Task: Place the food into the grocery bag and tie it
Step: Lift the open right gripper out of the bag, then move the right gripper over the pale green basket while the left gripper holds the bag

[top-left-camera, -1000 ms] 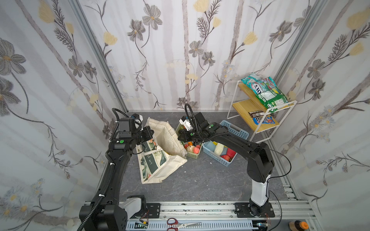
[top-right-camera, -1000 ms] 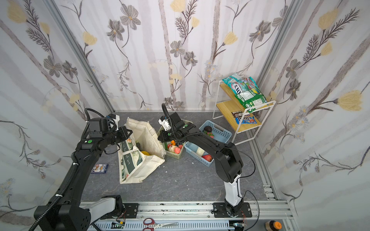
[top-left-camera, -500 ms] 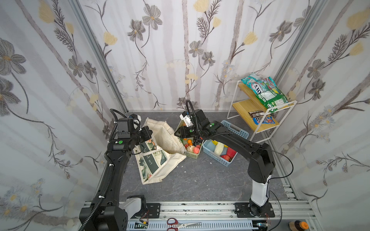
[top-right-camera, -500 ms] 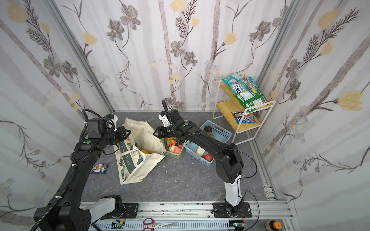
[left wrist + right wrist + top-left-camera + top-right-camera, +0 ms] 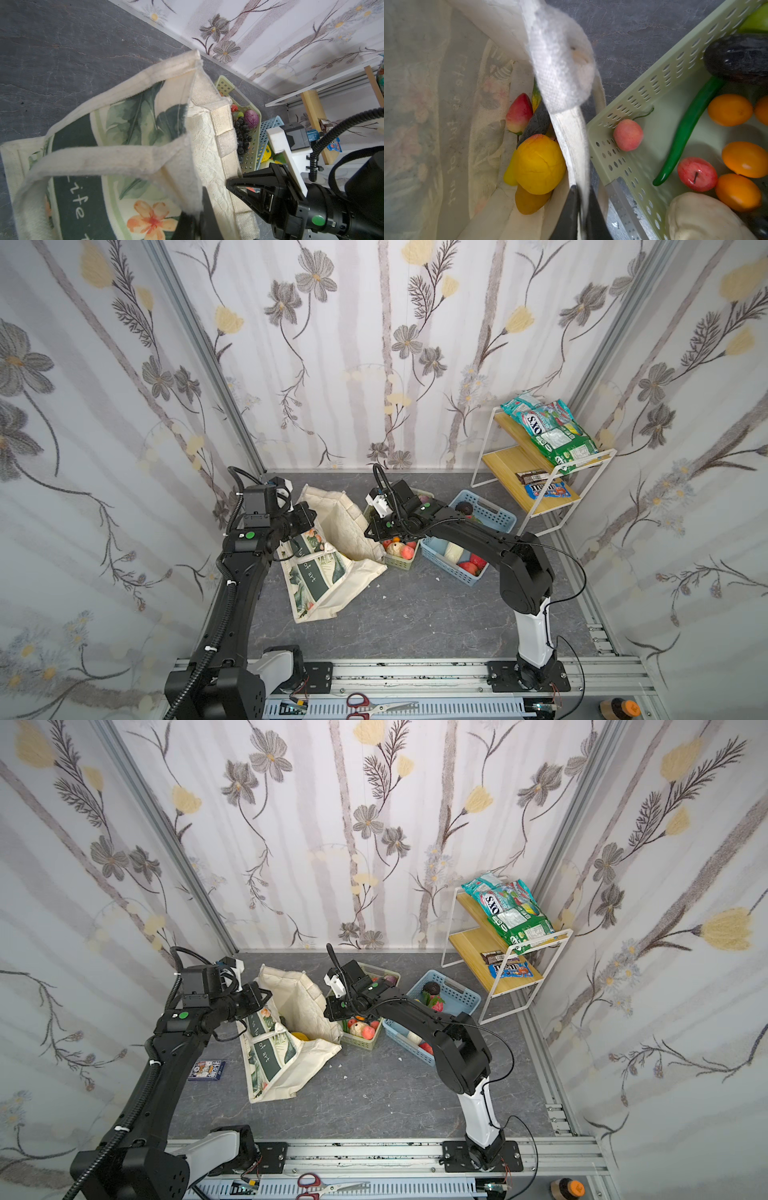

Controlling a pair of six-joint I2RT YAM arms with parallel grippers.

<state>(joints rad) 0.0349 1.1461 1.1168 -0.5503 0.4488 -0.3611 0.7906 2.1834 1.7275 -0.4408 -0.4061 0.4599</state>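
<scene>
The cream grocery bag [image 5: 328, 572] [image 5: 274, 1056] lies slumped on the grey floor with its mouth held apart. My left gripper [image 5: 309, 517] [image 5: 197, 216] is shut on the printed side's rim where a handle strap [image 5: 93, 158] joins. My right gripper [image 5: 370, 533] [image 5: 582, 199] is shut on the opposite rim, pinching a cream strap. Food lies inside the bag: a yellow fruit [image 5: 539, 164], a red-green peach [image 5: 519, 116] and an orange piece [image 5: 529, 203]. More food fills the pale green basket [image 5: 643, 89] beside the bag: oranges [image 5: 730, 110], a red apple [image 5: 696, 173], a green chili [image 5: 685, 133].
A blue basket [image 5: 486, 514] with more toy produce stands right of the green basket [image 5: 401, 566]. A white wire shelf [image 5: 540, 472] with snack packets [image 5: 552, 435] fills the back right corner. A card box [image 5: 206, 1069] lies left of the bag; scissors [image 5: 374, 711] lie on the front rail.
My right gripper moved slightly down at the bag's near rim. The left gripper kept its hold and pulled slightly left.
</scene>
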